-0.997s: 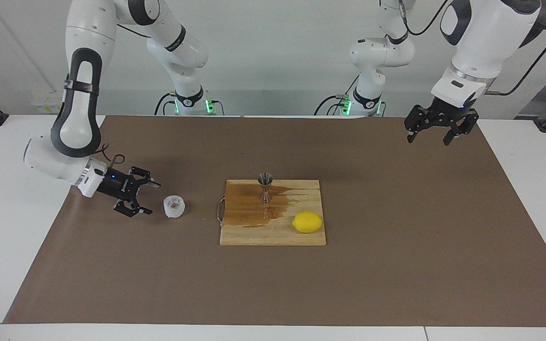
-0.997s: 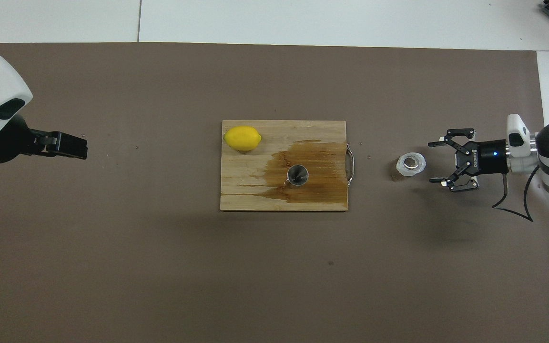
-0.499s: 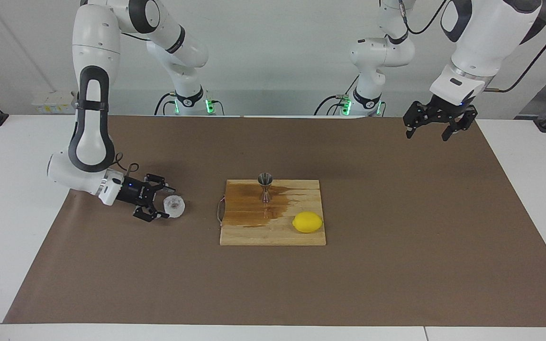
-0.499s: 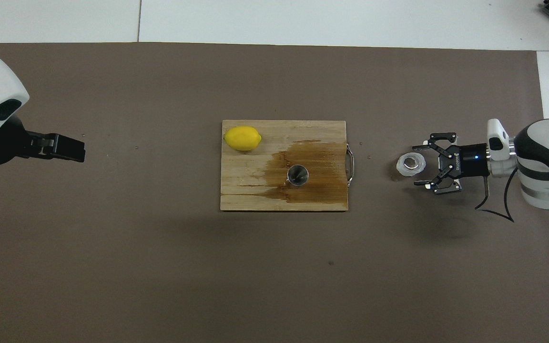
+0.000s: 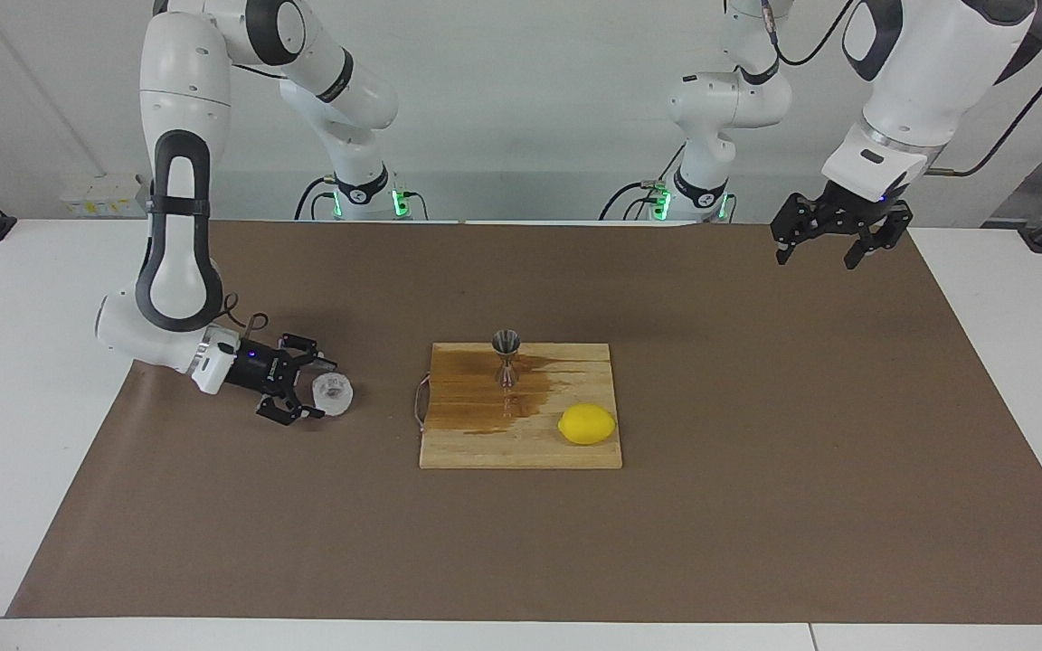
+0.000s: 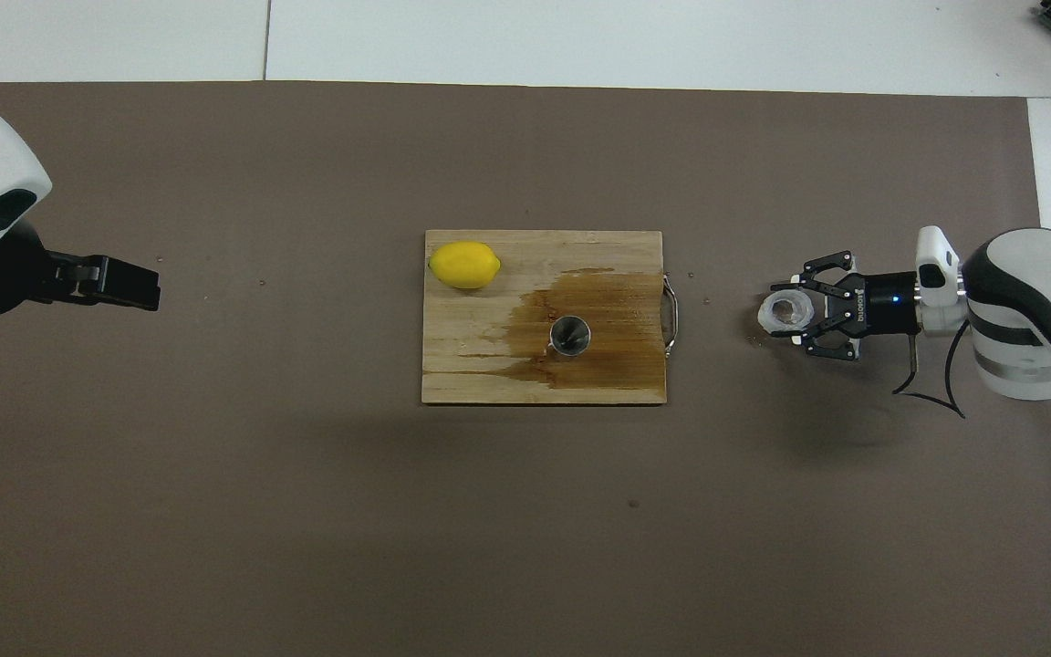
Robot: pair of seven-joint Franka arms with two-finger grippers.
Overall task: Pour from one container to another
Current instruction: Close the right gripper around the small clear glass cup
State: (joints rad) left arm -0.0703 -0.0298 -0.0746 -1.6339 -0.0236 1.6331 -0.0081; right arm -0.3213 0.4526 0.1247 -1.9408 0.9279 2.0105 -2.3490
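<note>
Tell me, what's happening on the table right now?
Right gripper open around glass cup. Left gripper waits, open, over the mat. Jigger upright on stained board, lemon beside.

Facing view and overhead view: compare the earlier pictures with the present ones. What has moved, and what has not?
The right gripper slid along the mat up to the glass cup; its open fingers now flank the cup, not yet closed on it. The left gripper waits, raised over the mat. The cup, jigger, lemon and cutting board stayed put.
</note>
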